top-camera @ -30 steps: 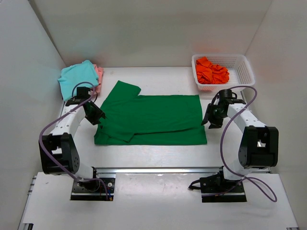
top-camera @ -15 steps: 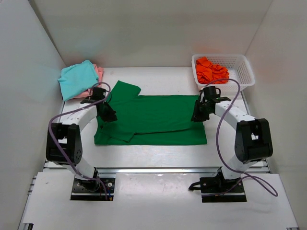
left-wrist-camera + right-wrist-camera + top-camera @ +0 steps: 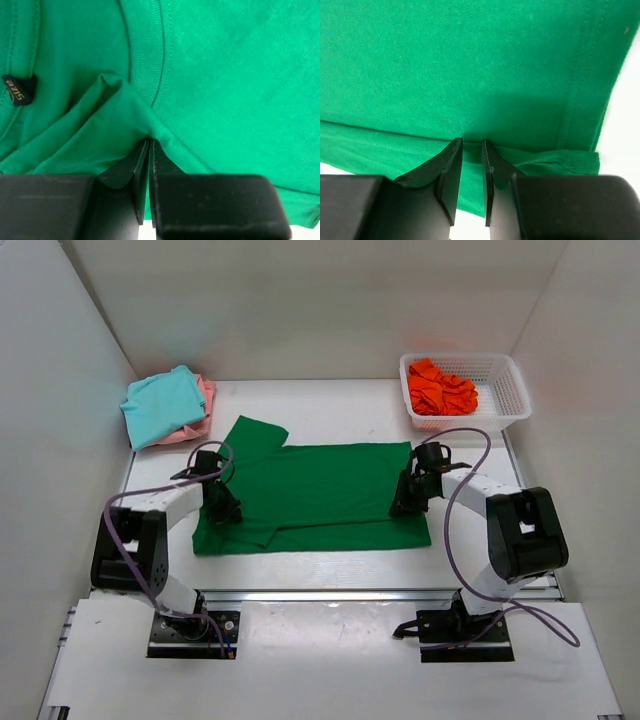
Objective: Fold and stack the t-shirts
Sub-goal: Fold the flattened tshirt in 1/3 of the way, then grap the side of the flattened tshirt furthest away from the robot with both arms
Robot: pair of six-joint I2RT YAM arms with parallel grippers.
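Note:
The dark green t-shirt (image 3: 320, 490) lies partly folded in the middle of the table, collar to the left. My left gripper (image 3: 224, 510) is shut on a pinch of its cloth beside the collar, as the left wrist view shows (image 3: 150, 141). My right gripper (image 3: 402, 504) is at the shirt's right end near the hem; its jaws stand narrowly apart around a folded edge of green cloth (image 3: 472, 142). The teal t-shirt (image 3: 162, 405) lies on the pale pink t-shirt (image 3: 206, 398) at the back left. The bright orange t-shirt (image 3: 440, 388) is crumpled in the basket.
The white mesh basket (image 3: 505, 390) stands at the back right corner. White walls close in the table on the left, back and right. A dark size label (image 3: 20, 89) sits inside the green shirt's collar.
Both arms swung in over the green shirt's two ends and then drew toward the near edge. The shirt has shifted a little nearer with them.

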